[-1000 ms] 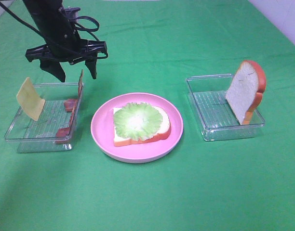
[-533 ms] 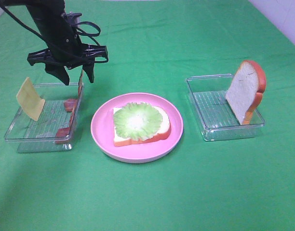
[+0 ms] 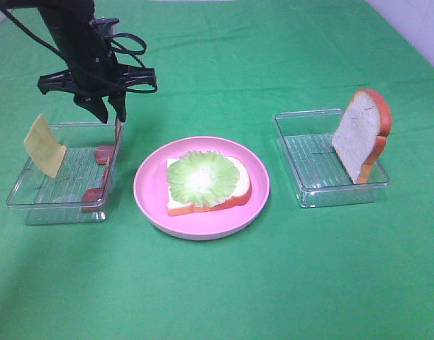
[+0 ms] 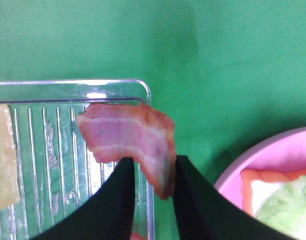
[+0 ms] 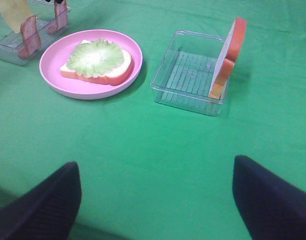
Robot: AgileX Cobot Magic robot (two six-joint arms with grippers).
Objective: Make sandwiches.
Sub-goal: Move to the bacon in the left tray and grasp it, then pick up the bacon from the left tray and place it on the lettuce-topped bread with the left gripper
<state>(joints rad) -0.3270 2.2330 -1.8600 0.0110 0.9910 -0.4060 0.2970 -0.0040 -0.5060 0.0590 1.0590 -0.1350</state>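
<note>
I am looking down on my green bench (image 3: 224, 290), where a round pink plate (image 3: 147, 200) is sitting in the middle. A clear plastic tray (image 3: 57, 212) is lying at its nine o'clock and a second clear tray (image 3: 309, 159) at its three o'clock, each just beside it without touching.

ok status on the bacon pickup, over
Left gripper shut on pink-red bacon strip, upright at edge of clear plastic tray. Right gripper open, empty. Nothing between it and green lettuce on round pink plate.
</note>
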